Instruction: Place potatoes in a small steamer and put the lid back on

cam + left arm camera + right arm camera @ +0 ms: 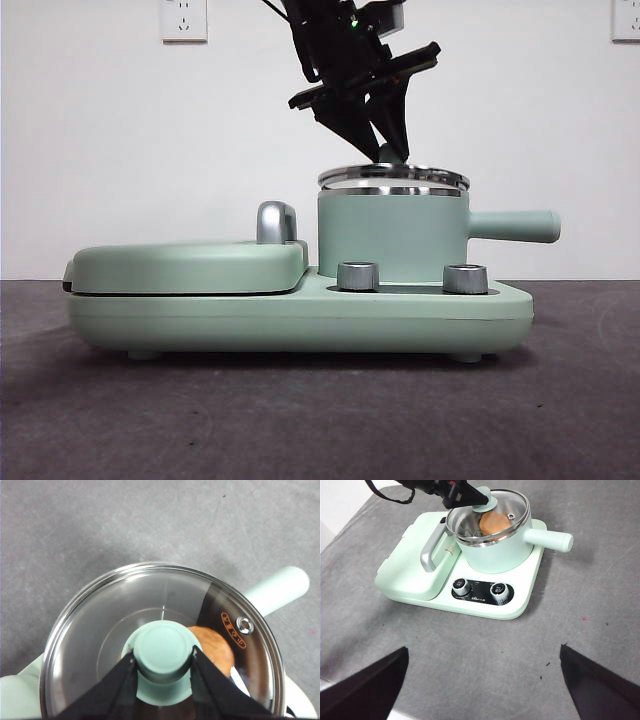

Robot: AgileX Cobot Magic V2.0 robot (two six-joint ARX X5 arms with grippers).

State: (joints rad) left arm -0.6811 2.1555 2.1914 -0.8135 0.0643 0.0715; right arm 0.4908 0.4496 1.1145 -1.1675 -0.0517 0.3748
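Note:
The mint-green small steamer [390, 235] [495, 555] stands on the right half of the cooker base, its straight handle [515, 226] [277, 587] pointing right. The glass lid [393, 177] [150, 595] [515, 502] lies level at the steamer's steel rim; I cannot tell whether it rests on the rim or hangs just above. My left gripper [390, 150] [164, 662] [482, 500] is shut on the lid's green knob [164, 651] from above. An orange-brown potato [215, 647] [495, 523] shows through the glass, inside the steamer. My right gripper [483, 649] hangs open and empty, well in front of the cooker.
The cooker base [300, 315] [520, 605] has a flat mint-green griddle cover [190, 265] [410, 565] with a chrome handle [277, 222] on its left half. Two dials [358, 276] [465, 278] sit on its front. Grey table surface surrounds it.

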